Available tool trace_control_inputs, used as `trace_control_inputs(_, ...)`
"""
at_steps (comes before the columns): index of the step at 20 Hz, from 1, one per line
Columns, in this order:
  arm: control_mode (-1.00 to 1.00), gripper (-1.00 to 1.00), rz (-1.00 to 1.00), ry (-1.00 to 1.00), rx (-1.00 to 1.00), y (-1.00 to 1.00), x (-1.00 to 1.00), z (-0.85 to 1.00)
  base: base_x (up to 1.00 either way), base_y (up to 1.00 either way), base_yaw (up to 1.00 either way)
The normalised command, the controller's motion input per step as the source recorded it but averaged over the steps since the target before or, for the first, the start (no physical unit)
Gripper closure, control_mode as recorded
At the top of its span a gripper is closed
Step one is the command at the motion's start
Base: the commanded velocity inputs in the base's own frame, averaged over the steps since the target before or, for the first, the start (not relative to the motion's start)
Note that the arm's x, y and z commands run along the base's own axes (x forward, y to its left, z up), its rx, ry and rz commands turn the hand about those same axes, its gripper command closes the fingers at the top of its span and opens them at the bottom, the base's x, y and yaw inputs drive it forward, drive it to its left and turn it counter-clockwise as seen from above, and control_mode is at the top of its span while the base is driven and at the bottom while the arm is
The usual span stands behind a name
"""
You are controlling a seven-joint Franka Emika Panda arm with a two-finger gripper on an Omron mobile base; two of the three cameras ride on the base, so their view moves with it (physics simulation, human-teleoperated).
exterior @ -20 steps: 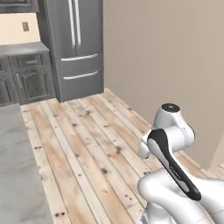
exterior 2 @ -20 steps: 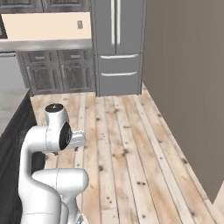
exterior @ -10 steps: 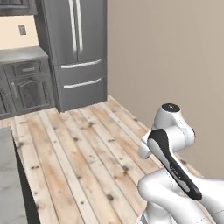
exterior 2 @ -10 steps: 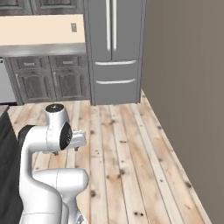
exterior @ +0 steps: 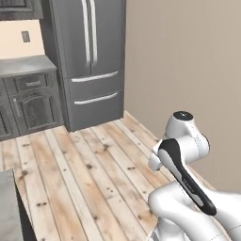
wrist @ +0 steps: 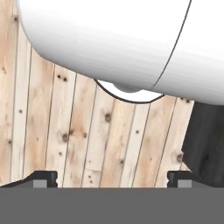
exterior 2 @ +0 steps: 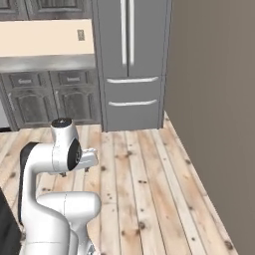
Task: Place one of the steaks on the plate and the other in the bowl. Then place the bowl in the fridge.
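Observation:
The fridge (exterior: 92, 61) stands ahead against the back wall, tall and grey, with both doors and both lower drawers shut; it also shows in the right base view (exterior 2: 130, 60). My arm is folded close over the base. In the hand view my gripper (wrist: 112, 178) points down at the wooden floor, its two dark fingertips (wrist: 41, 177) far apart, open, with nothing between them. The steaks, the plate and the bowl are out of view.
Dark grey cabinets (exterior: 28, 101) with a counter top stand left of the fridge. A plain wall (exterior: 188, 56) runs along the right side up to the fridge. Wooden floor (exterior: 84, 169) lies between me and the fridge. A dark counter edge (exterior: 9, 207) sits at my lower left.
The whole picture has shifted: the base has driven closer to the fridge, which now looks larger and nearer. The arm keeps its folded pose and the gripper stays open.

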Motion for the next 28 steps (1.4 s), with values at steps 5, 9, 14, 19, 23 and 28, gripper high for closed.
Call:
trace_control_inputs(5,1.0,-1.0,0.0,0.0,0.0,0.0,0.0,0.0,0.77,-0.22,0.0)
trace_control_inputs(9,1.0,-1.0,0.0,0.0,0.0,0.0,0.0,0.0,0.72,-0.36,0.0)
trace_control_inputs(14,1.0,-1.0,0.0,0.0,0.0,0.0,0.0,0.0,0.69,-0.25,0.0)
trace_control_inputs(19,1.0,-1.0,0.0,0.0,0.0,0.0,0.0,0.0,0.68,-0.11,-0.01)
trace_control_inputs(23,1.0,-1.0,0.0,0.0,0.0,0.0,0.0,0.0,0.7,-0.05,0.0)
trace_control_inputs(28,1.0,-1.0,0.0,0.0,0.0,0.0,0.0,0.0,0.67,-0.04,0.0)
